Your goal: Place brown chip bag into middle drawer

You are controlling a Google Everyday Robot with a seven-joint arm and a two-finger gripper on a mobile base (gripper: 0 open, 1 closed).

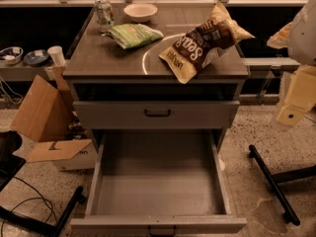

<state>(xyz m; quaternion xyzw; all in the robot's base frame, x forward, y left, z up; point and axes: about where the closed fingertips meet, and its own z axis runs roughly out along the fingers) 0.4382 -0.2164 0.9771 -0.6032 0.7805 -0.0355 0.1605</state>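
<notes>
The brown chip bag (pixel 203 42), dark brown with cream-yellow ends and white lettering, lies tilted on the right part of the grey cabinet top (pixel 98 58). The middle drawer (pixel 158 191) is pulled out wide below it, a deep grey box with a bare flat floor and a small dark handle at its front. My gripper (pixel 295 102), a pale cream part on the white arm, hangs at the right edge of the view, to the right of the cabinet and below the bag's level. It is apart from the bag and nothing shows in it.
A green chip bag (pixel 134 34), a white bowl (pixel 140 11) and a can (pixel 103 14) sit on the cabinet top. A slightly open drawer front with a black bar handle (pixel 157 113) sits above the open drawer. A cardboard box (pixel 47 117) stands left; a black chair leg (pixel 271 181) lies right.
</notes>
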